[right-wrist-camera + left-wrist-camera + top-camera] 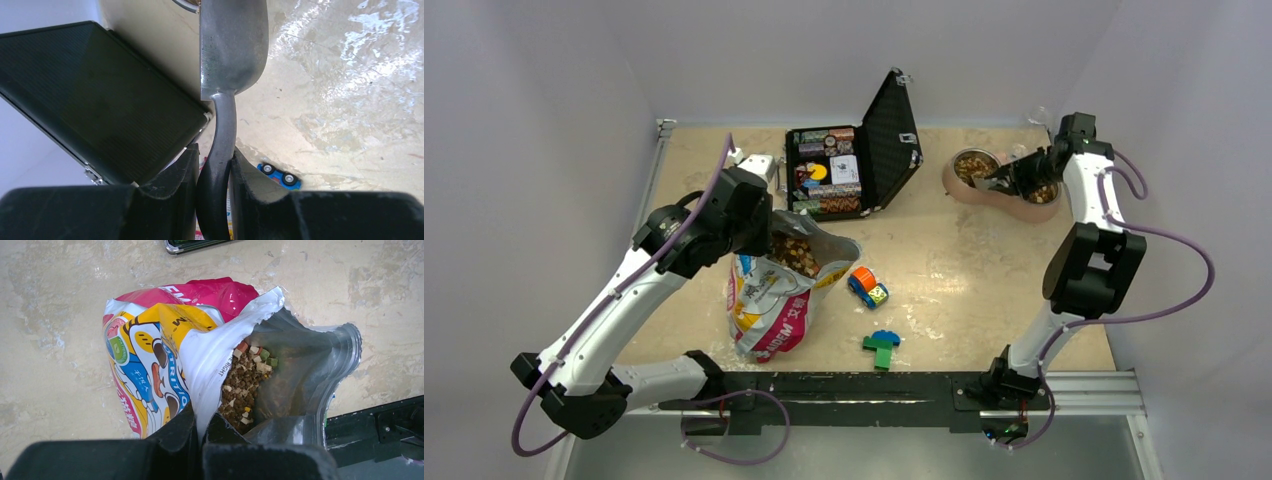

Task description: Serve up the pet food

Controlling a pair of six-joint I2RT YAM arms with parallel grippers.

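Note:
The pet food bag lies at the table's near left with its mouth open, and brown kibble shows inside. My left gripper is shut on the bag's white rim, holding the mouth up. Kibble lies just beyond the fingertips. My right gripper is shut on the black handle of a metal scoop, above the double pet bowl at the far right. Kibble fills the bowl's left cup. The scoop's inside is hidden.
An open black case of poker chips stands at the back centre, and its lid is left of the scoop. A toy car and a green and blue block piece lie right of the bag. A black rail runs along the near edge.

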